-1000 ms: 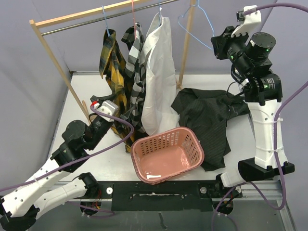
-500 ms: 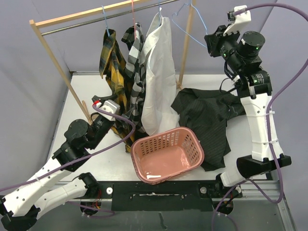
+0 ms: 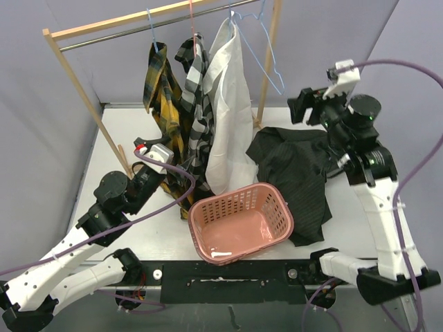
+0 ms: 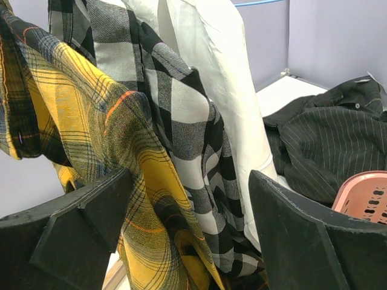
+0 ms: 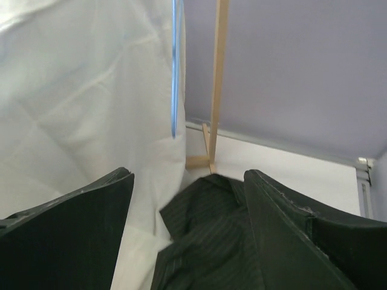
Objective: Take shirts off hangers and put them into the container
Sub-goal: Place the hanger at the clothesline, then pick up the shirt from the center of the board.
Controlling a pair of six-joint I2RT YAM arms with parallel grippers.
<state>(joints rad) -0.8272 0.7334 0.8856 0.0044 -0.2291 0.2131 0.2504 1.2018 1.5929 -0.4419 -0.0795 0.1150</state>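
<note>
Three shirts are seen hanging from the metal rail (image 3: 124, 31) of a wooden rack (image 3: 76, 86) in the upper middle of the top view. From left to right they are a yellow-and-black plaid shirt (image 3: 160, 93), a black-and-white check shirt (image 3: 196, 104) and a plain white shirt (image 3: 230, 117). A bare light blue hanger (image 3: 267, 61) is hooked on the rail just to the right of the white shirt and is tilted towards the right. The black striped shirt (image 3: 297, 169) is spread crumpled on the white counter (image 3: 124, 131) at centre right, and its edge is laid against the right wall of the pink laundry basket (image 3: 275, 211), which is set at the lower centre. The left pincer (image 4: 188, 175) is shown at the lower left, beside the hem of the hanging shirts; its jaws are spread wide, and the plaid cloth is draped between them without being pinched. The right pincer (image 5: 188, 175) is held at the upper right, above the black shirt; its jaws are likewise spread wide, and nothing is gripped by them.
</note>
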